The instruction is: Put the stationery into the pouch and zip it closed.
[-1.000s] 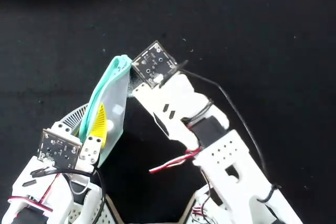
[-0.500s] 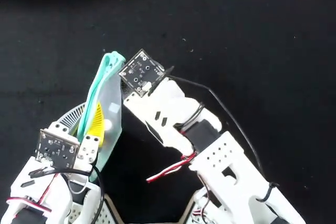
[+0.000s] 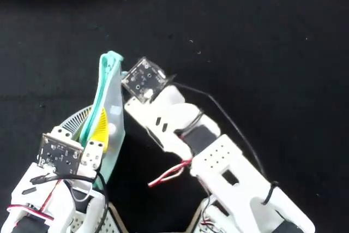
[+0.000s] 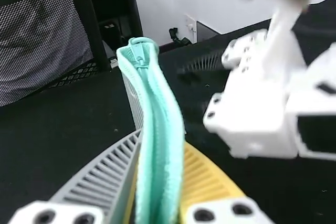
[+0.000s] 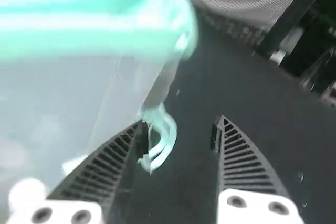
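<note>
- My left claw [image 4: 157,179] is clamped on the near end of the pouch [image 3: 112,99], which is held zipper-edge up over the black table [image 3: 272,53].
- My right claw [image 5: 180,129] is spread at the far end, with the zip pull [image 5: 157,145] just beside one finger.

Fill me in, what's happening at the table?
The left gripper is clamped on the near end of the teal-edged pouch, holding it on edge over the table. The right gripper is at the far end, jaws open, with the teal zipper pull loop beside one finger, not gripped. Looks like the zipping step.
</note>
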